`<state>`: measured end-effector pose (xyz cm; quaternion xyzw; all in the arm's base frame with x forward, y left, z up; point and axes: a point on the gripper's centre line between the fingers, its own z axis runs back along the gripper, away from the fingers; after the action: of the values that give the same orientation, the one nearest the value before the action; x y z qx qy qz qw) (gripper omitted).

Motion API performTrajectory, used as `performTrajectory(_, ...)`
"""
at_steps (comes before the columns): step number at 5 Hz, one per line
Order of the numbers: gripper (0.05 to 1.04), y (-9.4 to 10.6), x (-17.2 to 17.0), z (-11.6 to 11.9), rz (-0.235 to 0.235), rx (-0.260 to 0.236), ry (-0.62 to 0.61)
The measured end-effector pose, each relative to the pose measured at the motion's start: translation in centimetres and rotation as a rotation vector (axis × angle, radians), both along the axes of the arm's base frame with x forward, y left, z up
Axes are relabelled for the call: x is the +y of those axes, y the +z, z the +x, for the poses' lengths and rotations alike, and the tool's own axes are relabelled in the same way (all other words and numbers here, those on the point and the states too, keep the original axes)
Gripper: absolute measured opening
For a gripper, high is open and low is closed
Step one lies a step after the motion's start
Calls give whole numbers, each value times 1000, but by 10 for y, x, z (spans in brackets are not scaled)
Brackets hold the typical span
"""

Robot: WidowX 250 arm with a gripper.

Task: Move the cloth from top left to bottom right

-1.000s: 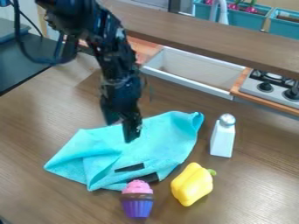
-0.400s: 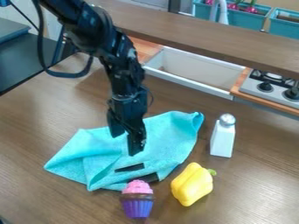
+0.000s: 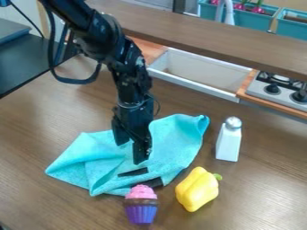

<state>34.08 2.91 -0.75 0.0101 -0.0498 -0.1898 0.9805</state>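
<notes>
The black gripper point(image 3: 130, 152) hangs over the middle of the turquoise cloth point(image 3: 96, 157), its two fingers apart with cloth visible between them. Whether the fingertips touch the fabric cannot be told. Spread in loose folds, the cloth lies on the brown table, left of centre. Two small black patches show near its lower edge. Part of the cloth's upper middle is hidden behind the gripper.
A cupcake toy point(image 3: 141, 210) stands at the cloth's lower edge, with a yellow pepper point(image 3: 197, 189) to its right. The white shaker point(image 3: 228, 143) is upright right of the cloth. Behind are a white sink point(image 3: 201, 74), a stove point(image 3: 279, 90) and a raised wooden ledge point(image 3: 228, 38).
The gripper has come down and slightly right across the cloth, toward the camera. Cloth, cupcake, pepper and shaker have kept their places.
</notes>
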Motion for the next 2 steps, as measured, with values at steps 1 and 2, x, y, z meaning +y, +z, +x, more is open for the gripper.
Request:
performTrajectory(1,999,-7,14,10,-12,23,42)
performTrajectory(2,999,-10,20,20,-9,22,69)
